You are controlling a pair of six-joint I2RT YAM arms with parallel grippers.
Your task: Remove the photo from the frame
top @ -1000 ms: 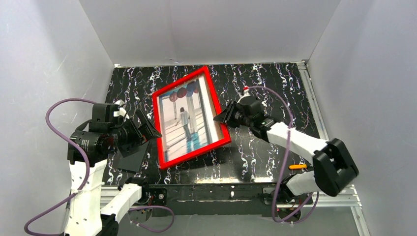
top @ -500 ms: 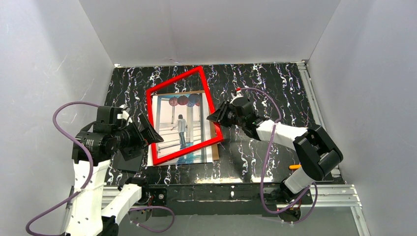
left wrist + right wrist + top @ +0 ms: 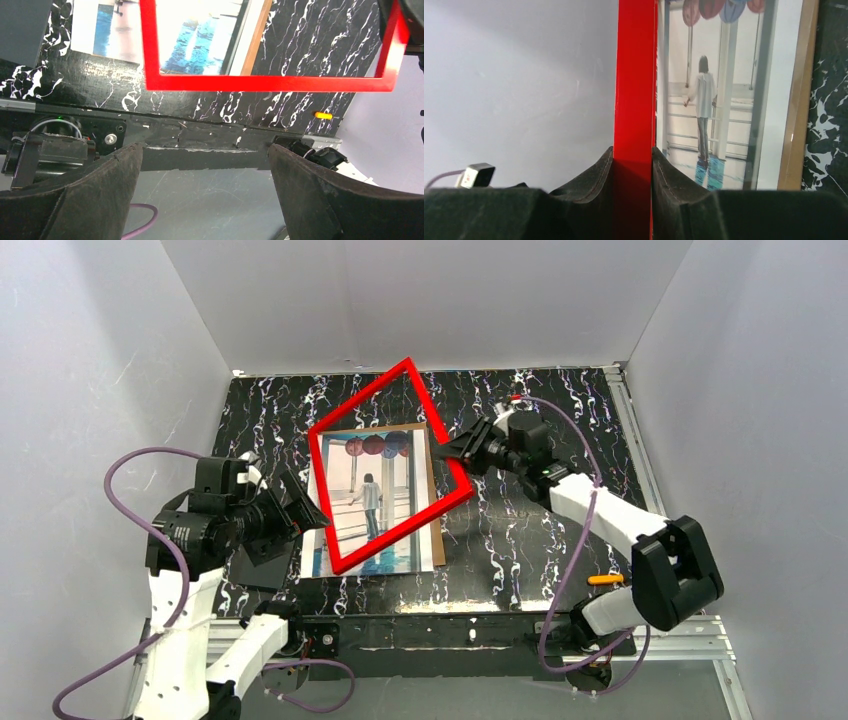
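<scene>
The frame (image 3: 405, 530) is a thin bright red rectangle, held tilted in the air above the table. My right gripper (image 3: 458, 452) is shut on its right rail. In the right wrist view the frame's rail (image 3: 635, 90) sits pinched between the black fingers (image 3: 599, 170) of the right gripper (image 3: 633, 155). The photo (image 3: 375, 502) lies flat on the table under the frame, outside it, and shows again beside the rail (image 3: 704, 95). My left gripper (image 3: 302, 506) hangs open at the photo's left edge, holding nothing. In the left wrist view, the left gripper (image 3: 204, 165) looks at the frame's lower rail (image 3: 265, 82) and the photo (image 3: 107, 30).
A brown backing board (image 3: 433, 490) lies under the photo, its edge showing on the right (image 3: 799, 100). A small orange item (image 3: 605, 580) rests near the right arm's base. White walls close in the black marbled table (image 3: 560, 410) on three sides.
The right gripper has raised and swung the frame up and to the right. The photo with its board has dropped out and now lies flat on the table. The left arm has hardly moved.
</scene>
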